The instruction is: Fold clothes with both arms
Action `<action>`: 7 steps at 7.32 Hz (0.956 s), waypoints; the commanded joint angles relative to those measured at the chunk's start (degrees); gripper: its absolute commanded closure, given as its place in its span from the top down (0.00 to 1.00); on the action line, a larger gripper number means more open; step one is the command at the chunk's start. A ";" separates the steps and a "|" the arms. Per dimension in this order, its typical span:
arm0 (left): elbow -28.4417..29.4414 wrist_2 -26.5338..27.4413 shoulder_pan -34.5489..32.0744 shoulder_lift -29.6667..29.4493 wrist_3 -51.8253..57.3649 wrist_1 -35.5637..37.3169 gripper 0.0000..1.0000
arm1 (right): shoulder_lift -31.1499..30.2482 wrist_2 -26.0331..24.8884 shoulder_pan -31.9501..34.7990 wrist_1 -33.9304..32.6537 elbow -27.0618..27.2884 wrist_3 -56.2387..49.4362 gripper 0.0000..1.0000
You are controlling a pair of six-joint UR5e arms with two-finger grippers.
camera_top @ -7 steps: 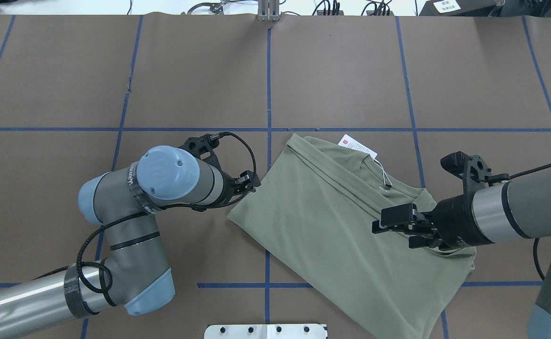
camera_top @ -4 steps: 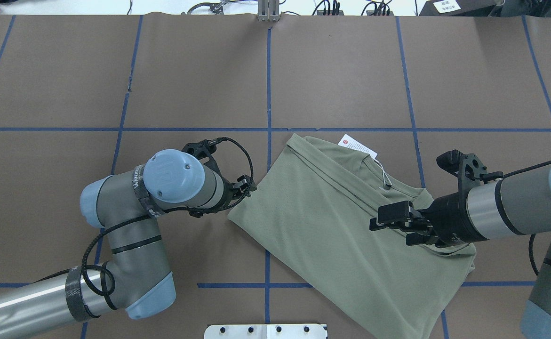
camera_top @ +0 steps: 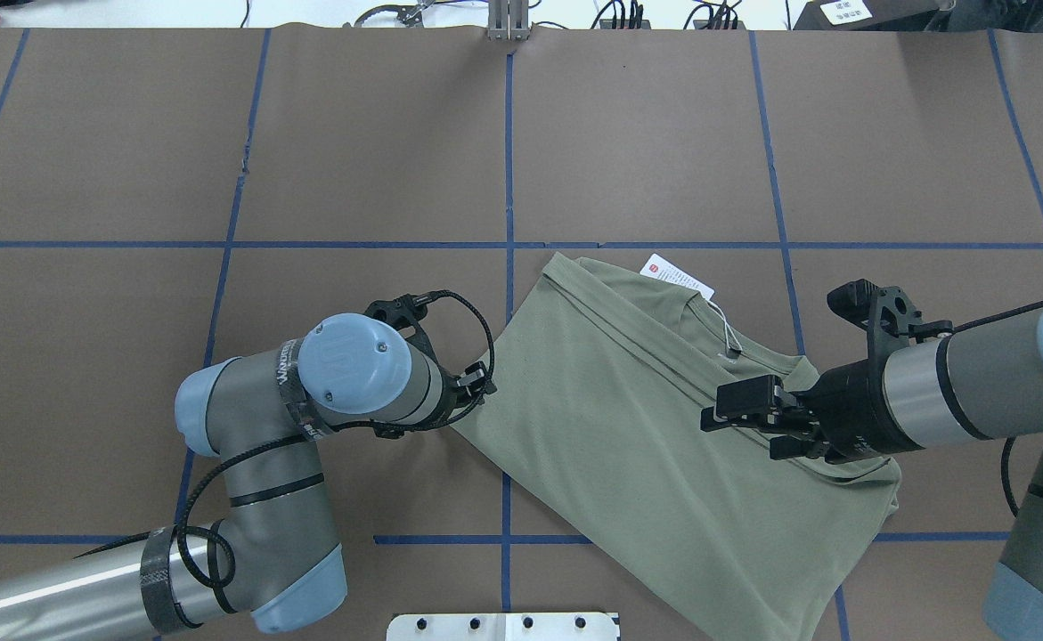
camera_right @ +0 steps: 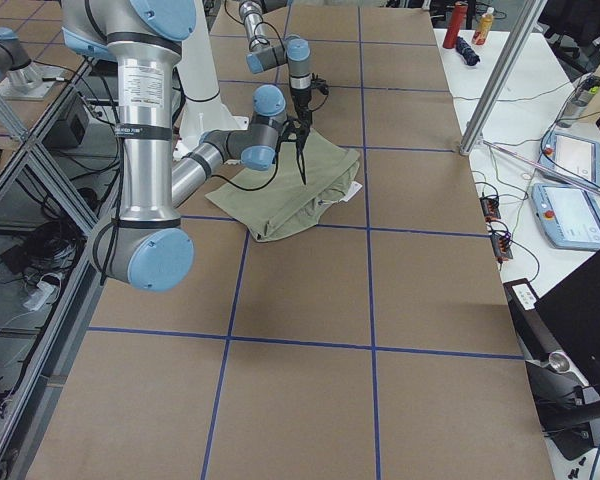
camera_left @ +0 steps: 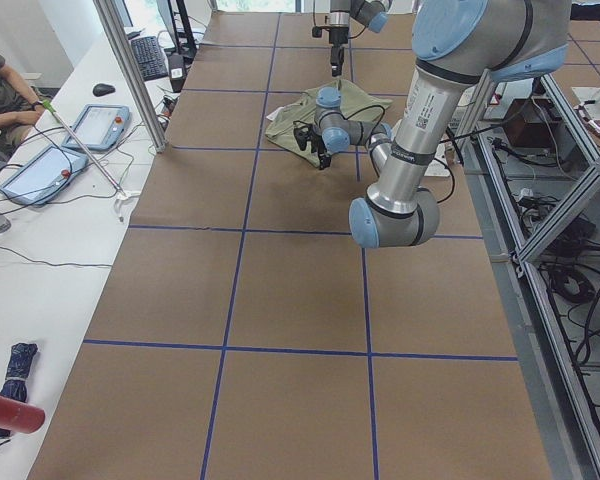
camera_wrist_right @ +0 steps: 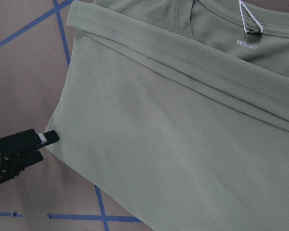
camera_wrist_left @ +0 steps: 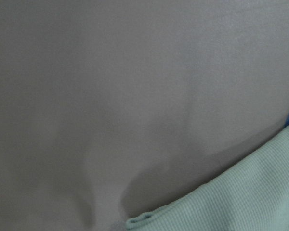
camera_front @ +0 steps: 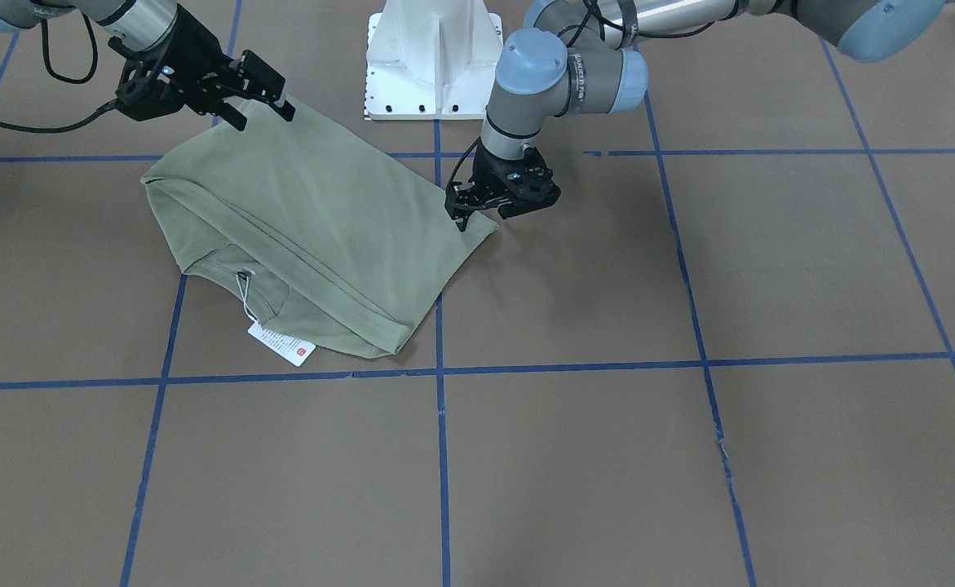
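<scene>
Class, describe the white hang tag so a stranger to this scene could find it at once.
On the brown table gridded with blue tape lies one sage-green shirt. At its collar edge, the side far from the robot, a small card lies on the table: the hang tag. Unlike the cloth beside it, it is white with a red corner mark.
</scene>
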 commanded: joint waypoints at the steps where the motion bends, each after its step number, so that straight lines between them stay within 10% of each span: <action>1: 0.23 -0.01 0.03 -0.11 -0.12 -0.22 0.70 | -0.02 0.00 0.30 0.00 -0.06 0.02 1.00; 3: 0.23 -0.01 0.03 -0.38 -0.12 -0.22 0.63 | -0.11 0.00 0.30 0.00 -0.06 0.02 1.00; 7: 0.14 0.08 0.03 -0.55 -0.30 -0.05 0.00 | -0.46 0.09 0.39 0.00 -0.15 0.02 1.00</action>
